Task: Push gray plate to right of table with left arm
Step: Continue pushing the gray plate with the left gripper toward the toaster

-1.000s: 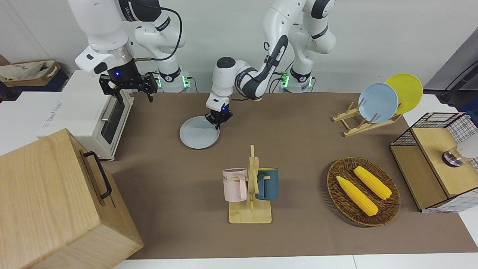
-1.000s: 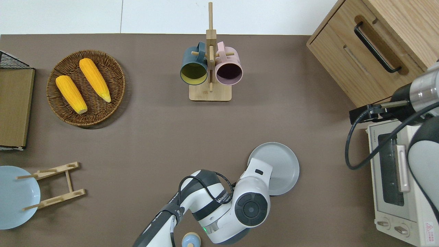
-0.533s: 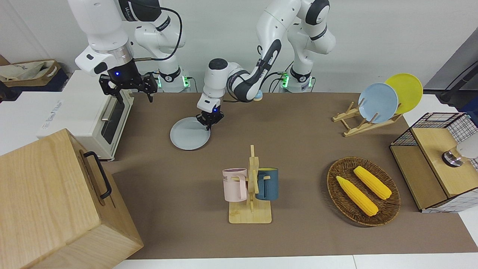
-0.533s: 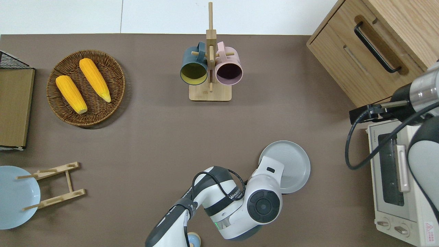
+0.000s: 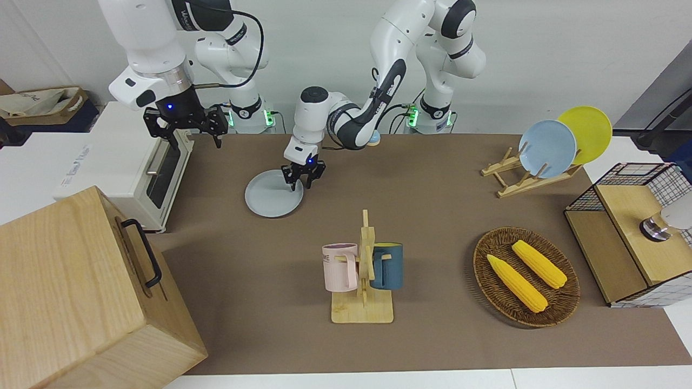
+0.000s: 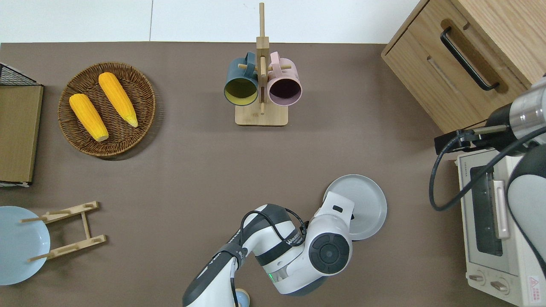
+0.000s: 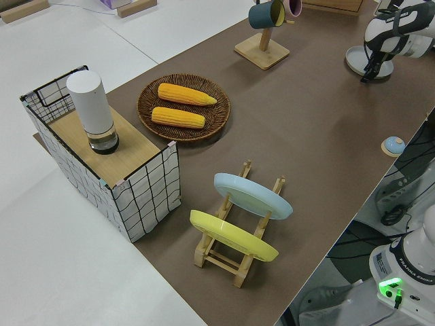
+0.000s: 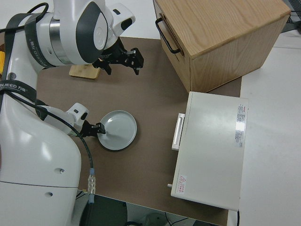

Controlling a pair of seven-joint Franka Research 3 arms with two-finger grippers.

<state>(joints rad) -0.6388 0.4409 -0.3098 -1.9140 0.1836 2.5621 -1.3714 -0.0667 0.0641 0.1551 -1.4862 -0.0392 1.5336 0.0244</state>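
Covering the table (image 5: 432, 216): matte brown.

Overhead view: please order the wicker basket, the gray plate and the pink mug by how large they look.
1. Wicker basket, clearly the widest.
2. Gray plate, partly covered by the left arm, yet visibly smaller than the basket.
3. Pink mug, the smallest.

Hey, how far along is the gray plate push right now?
Mostly done: the gray plate lies flat toward the right arm's end of the table, near the toaster oven. In hand: the left hand is open at the plate's edge. Left: perhaps a last nudge. The right arm is parked.
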